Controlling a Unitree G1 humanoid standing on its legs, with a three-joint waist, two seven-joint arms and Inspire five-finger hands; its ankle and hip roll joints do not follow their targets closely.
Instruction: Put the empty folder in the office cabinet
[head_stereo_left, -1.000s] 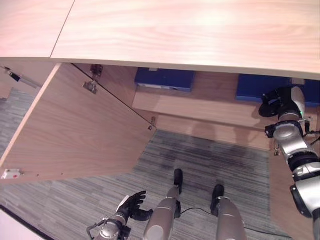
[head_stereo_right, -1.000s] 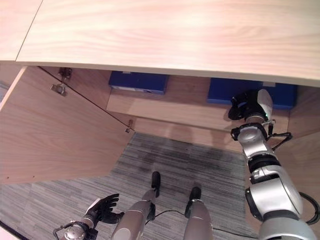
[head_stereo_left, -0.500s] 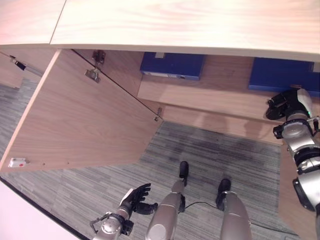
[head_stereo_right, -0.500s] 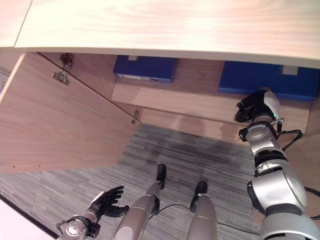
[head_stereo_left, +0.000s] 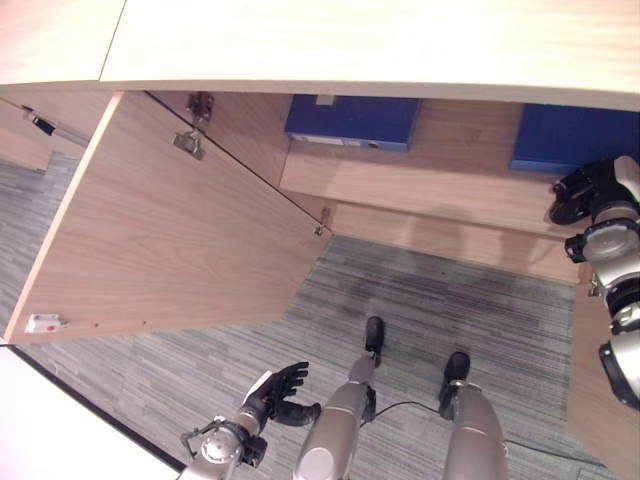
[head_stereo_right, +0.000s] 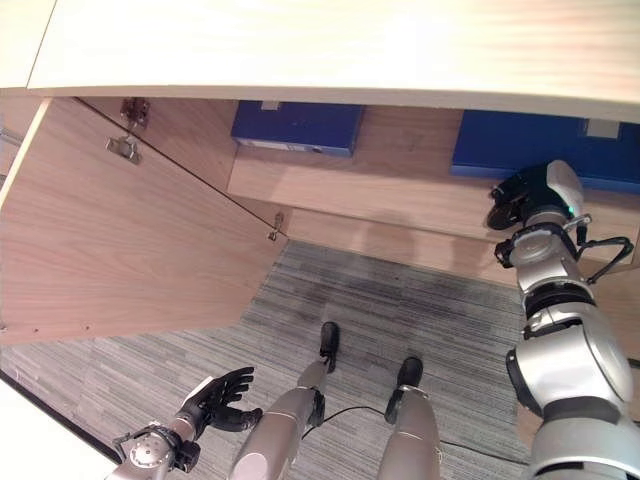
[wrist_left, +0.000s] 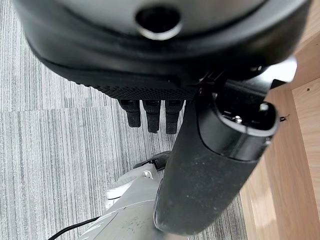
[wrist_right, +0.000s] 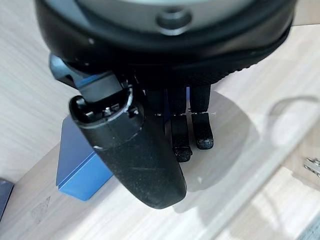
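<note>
Two blue folders lie on the cabinet shelf (head_stereo_left: 420, 185): one at the left (head_stereo_left: 352, 120), one at the right (head_stereo_right: 540, 142). My right hand (head_stereo_right: 520, 200) hangs just in front of and below the right folder, fingers closed, holding nothing. In the right wrist view its fingers (wrist_right: 182, 135) reach over the bare shelf board, with the blue folder (wrist_right: 80, 165) lying past the thumb, apart from it. My left hand (head_stereo_left: 275, 392) hangs low over the carpet, open and holding nothing; its fingers (wrist_left: 150, 112) are straight.
The cabinet's left door (head_stereo_left: 170, 240) stands swung wide open toward me. The wooden cabinet top (head_stereo_left: 350, 40) overhangs the shelf. Grey striped carpet (head_stereo_left: 440, 300) covers the floor in front.
The camera has shifted, showing more of the shelf. My right hand has drawn back a little from the right blue folder. The left hand stays low and open.
</note>
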